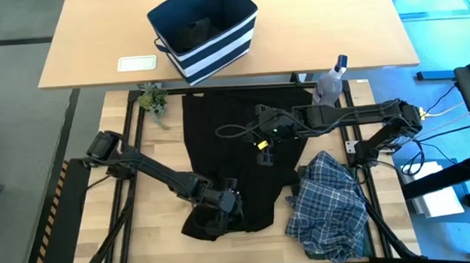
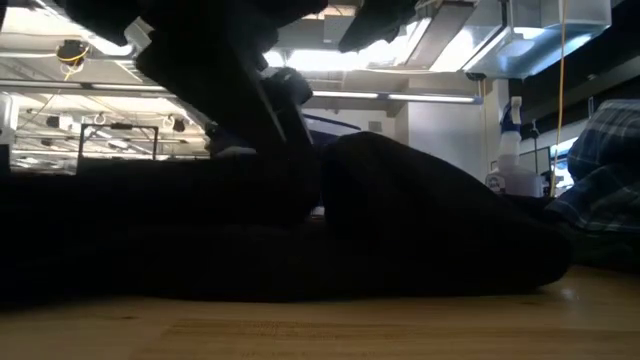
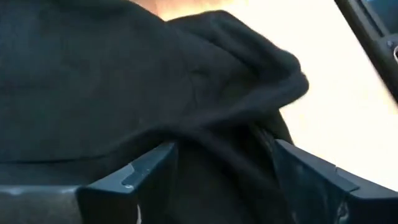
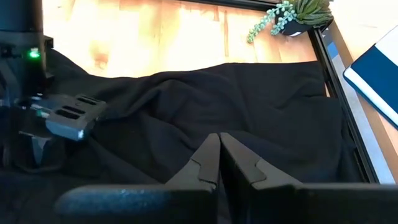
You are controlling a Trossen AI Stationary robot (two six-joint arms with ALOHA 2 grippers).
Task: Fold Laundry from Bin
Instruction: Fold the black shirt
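The black garment (image 1: 236, 148) lies spread on the table's middle, its near edge bunched into folds (image 3: 236, 68). My left gripper (image 1: 218, 218) is low over that near edge, open, with a fold of black cloth between its fingers (image 3: 221, 155). My right gripper (image 4: 219, 155) is shut and hangs above the garment's far half (image 4: 205, 99), holding nothing. The blue-and-white plaid shirt (image 1: 332, 208) lies crumpled at the near right. The navy striped bin (image 1: 205, 30) stands on the far table. My left gripper's open fingers (image 3: 149, 177) slant down on either side of a fold at the black garment's near edge (image 3: 224, 134). The cloth rests on the table. Whether the fingers touch it I cannot tell.
A clear spray bottle (image 1: 331, 79) stands at the far right of the work surface. A small plant (image 1: 154, 100) is at the far left, and a white card (image 1: 136, 64) lies left of the bin. Bare wood shows left of the garment (image 1: 159, 166).
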